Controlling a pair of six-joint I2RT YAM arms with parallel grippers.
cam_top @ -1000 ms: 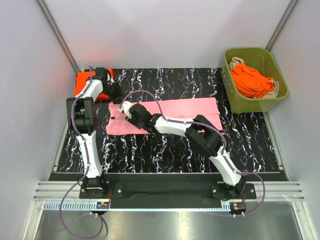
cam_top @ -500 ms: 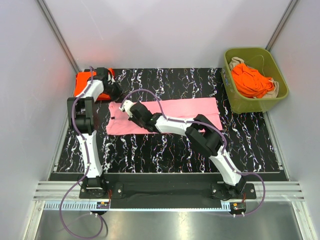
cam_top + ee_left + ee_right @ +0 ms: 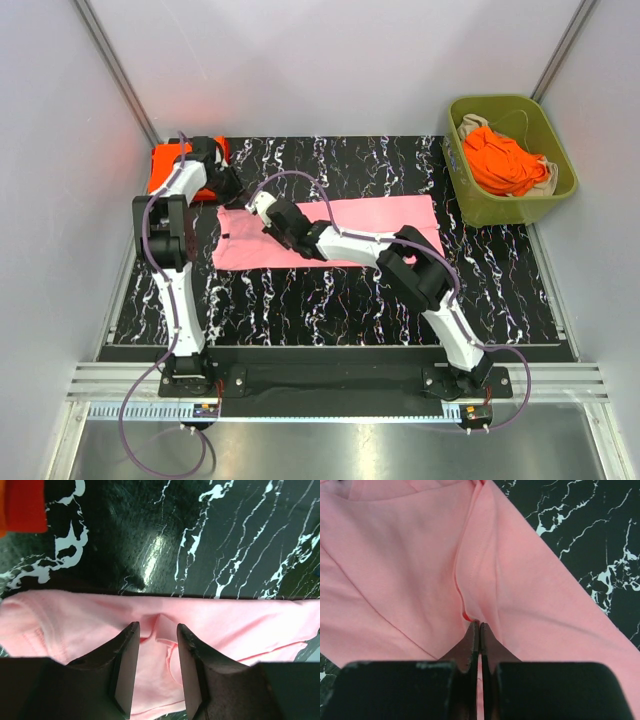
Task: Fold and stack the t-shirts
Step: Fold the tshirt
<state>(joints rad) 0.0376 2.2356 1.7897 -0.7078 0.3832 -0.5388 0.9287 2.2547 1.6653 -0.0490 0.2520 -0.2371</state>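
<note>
A light pink t-shirt (image 3: 340, 235) lies folded into a long strip on the black marbled mat. My right gripper (image 3: 260, 204) reaches across it to its far left part. In the right wrist view that gripper (image 3: 479, 624) is shut, pinching a raised fold of the pink t-shirt (image 3: 395, 555). My left gripper (image 3: 233, 190) sits at the shirt's far left edge. In the left wrist view its jaws (image 3: 156, 627) stand apart, with a small ridge of pink t-shirt (image 3: 240, 625) between them. A folded orange-red t-shirt (image 3: 165, 166) lies at the back left corner.
An olive-green bin (image 3: 560, 150) at the back right holds crumpled orange-red shirts (image 3: 505, 160). The folded orange-red shirt's corner (image 3: 22, 505) shows just beyond the pink one. Grey walls enclose the mat (image 3: 330, 310) on three sides.
My right gripper has shifted a little toward the back and right over the pink shirt's left end. The left arm has hardly moved.
</note>
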